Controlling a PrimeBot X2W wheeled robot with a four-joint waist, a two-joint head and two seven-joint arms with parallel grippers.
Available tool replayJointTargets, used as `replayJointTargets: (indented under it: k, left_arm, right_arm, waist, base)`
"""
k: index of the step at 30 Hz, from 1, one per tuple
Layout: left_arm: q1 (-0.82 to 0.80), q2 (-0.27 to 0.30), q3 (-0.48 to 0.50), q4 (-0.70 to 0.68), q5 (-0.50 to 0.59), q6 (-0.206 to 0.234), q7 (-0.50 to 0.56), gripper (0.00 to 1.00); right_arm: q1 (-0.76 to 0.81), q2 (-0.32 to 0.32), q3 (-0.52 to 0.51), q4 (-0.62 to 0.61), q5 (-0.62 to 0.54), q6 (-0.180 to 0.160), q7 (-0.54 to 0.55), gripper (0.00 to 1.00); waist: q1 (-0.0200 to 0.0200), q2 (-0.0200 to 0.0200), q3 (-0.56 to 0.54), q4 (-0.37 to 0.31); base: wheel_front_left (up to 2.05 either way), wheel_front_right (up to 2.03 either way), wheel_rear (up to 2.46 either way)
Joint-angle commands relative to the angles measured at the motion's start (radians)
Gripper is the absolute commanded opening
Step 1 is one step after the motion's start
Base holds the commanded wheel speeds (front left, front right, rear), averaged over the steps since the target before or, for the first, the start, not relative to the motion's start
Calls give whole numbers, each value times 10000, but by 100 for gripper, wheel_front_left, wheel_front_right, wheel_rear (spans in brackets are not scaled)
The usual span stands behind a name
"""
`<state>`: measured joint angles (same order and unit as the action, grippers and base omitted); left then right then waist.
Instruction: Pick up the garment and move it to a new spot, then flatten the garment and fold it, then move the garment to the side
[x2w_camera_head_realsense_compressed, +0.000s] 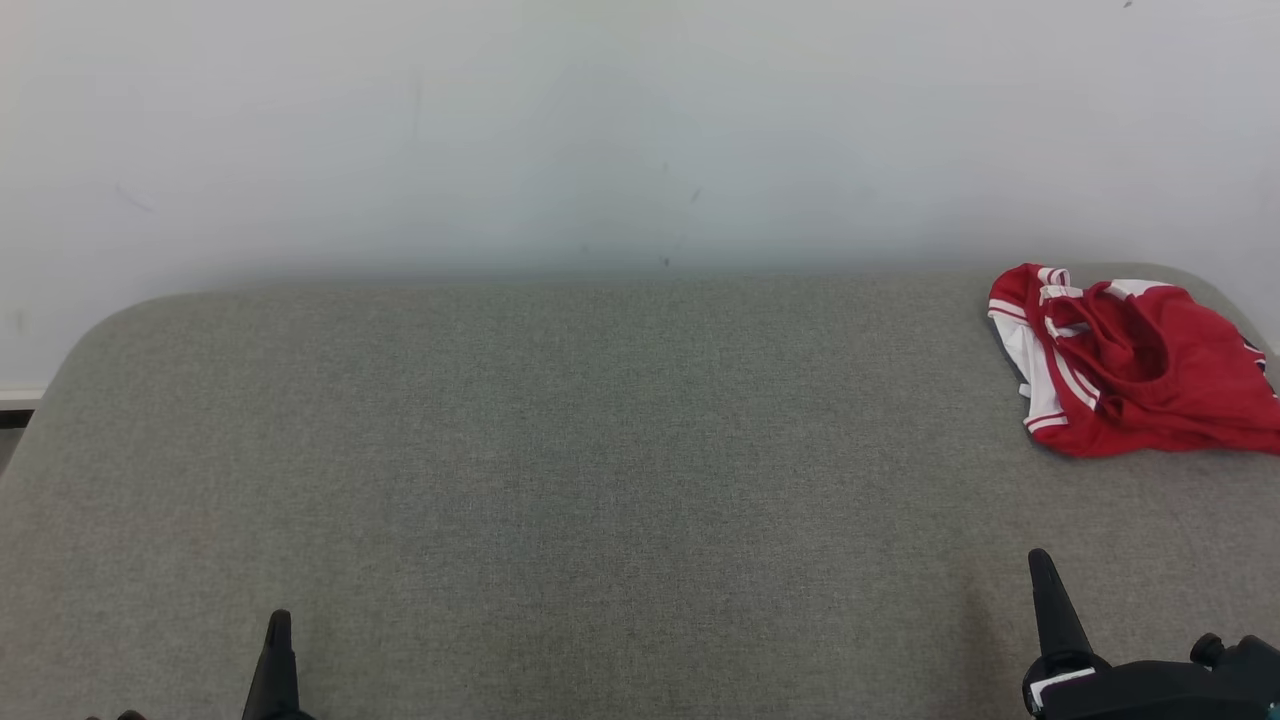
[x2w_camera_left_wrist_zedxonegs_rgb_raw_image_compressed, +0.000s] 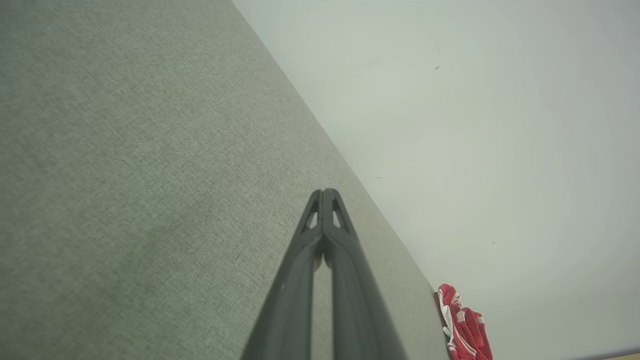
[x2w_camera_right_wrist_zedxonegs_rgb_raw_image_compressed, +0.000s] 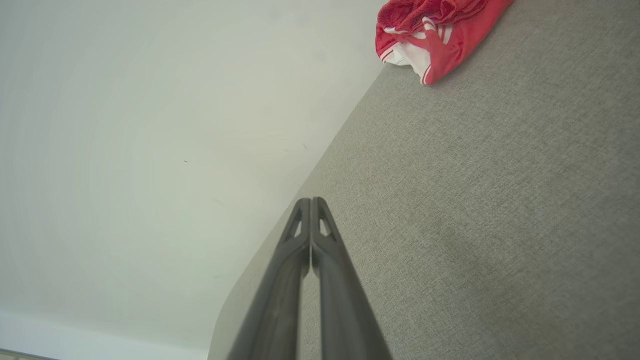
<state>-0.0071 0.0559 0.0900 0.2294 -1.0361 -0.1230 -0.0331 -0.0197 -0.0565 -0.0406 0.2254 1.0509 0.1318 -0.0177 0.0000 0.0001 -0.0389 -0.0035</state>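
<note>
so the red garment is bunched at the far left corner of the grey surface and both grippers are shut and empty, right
Wrong corner: the head view shows the garment bunched at the far right corner of the grey surface, not the left. The left gripper and right gripper are shut and empty.

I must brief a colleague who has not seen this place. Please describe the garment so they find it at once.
A grey fabric surface stands against a pale wall. At its far right corner, beyond the right hand, lies a crumpled garment. Its bright red with white stripes stands out from the grey.
</note>
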Motion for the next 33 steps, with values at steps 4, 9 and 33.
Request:
replayJointTargets:
  k: [4,9,33]
  left_arm:
    - [-311,7,55,-61,-657,-26,175,0]
    - [-395,-1,76,-38,-1171,-34,304,0]
    - [-703,-32,163,56,-3276,-70,855,0]
  right_arm:
    - [-258,-42,-99,-57,655,-10,131,0]
    - [-314,-39,-159,-32,1160,-11,253,0]
    - [-607,-17,-403,70,3241,-15,723,0]
  waist:
    - [0,-1,30,3]
    - [0,-1,61,5]
    - [0,-1,204,17]
  base:
    - [0,0,0]
    - [0,0,0]
    - [0,0,0]
